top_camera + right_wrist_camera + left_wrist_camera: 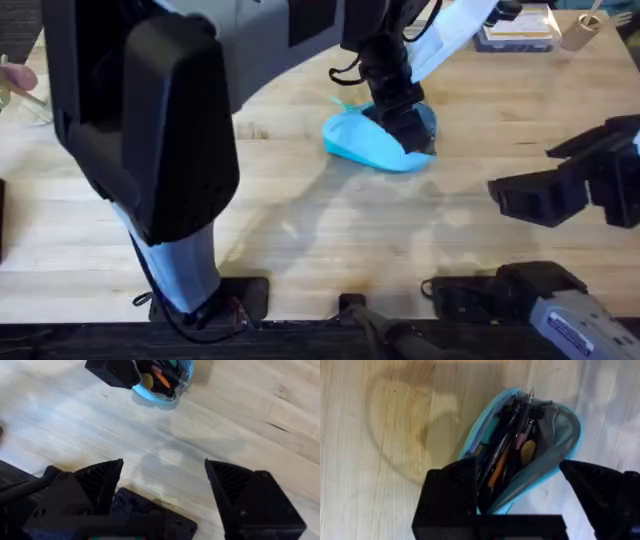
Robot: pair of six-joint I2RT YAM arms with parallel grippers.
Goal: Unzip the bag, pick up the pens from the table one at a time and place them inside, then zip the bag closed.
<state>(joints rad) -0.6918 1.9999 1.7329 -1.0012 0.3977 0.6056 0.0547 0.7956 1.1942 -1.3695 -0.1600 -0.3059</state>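
The light blue bag [365, 142] lies at the middle back of the table [300, 210], unzipped, its mouth gaping with dark lining showing. In the left wrist view the bag [560, 445] holds an orange pen [497, 467] and a black pen [522, 415] whose tip pokes out of the far end. My left gripper [405, 118] hovers right over the mouth, open, its black fingers [450, 495] straddling the bag's near end. Well clear at the right side of the table, my right gripper [545, 195] is open and empty; its wrist view shows the bag [150, 395] farther off.
A flat box [515, 30] and a small beige cup [580, 30] sit at the back right corner. The left arm's big dark body [150, 120] spans the left half of the overhead view. Bare wood lies in front of the bag.
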